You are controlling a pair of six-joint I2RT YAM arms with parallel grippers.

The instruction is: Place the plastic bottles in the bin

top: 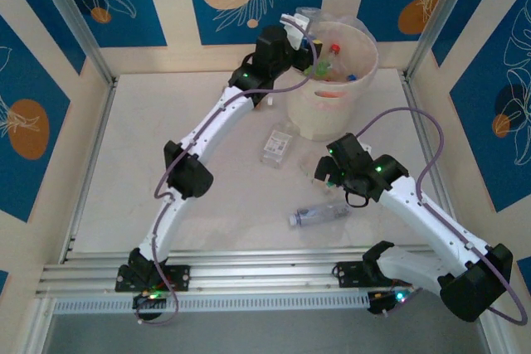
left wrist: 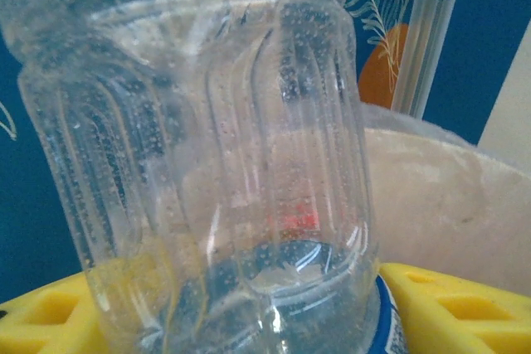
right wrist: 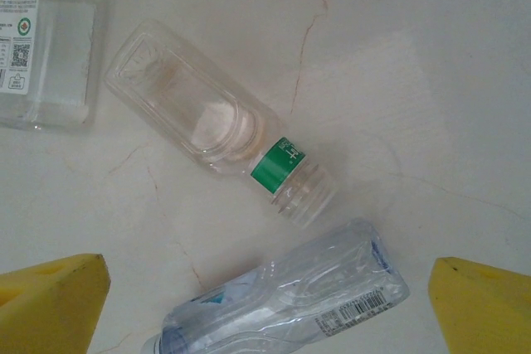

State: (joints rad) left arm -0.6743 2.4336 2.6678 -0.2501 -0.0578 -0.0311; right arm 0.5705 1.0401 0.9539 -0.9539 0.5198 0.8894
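My left pincer [top: 297, 26] pinches a clear bottle [left wrist: 207, 163] over the bin [top: 332, 113], upper centre. Next I release; right pincer [right wrist: 265, 304] hangs spread.

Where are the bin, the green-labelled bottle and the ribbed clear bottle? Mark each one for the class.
bin [top: 330, 118], top external view, on its front wall.
green-labelled bottle [right wrist: 217, 132], right wrist view, on its clear body.
ribbed clear bottle [left wrist: 216, 163], left wrist view, on its ribbed side.

bin [top: 319, 113] far-ctr on table [top: 141, 163] | bottles [top: 336, 51] in bin | 3 loose bottles [top: 319, 215] before bin
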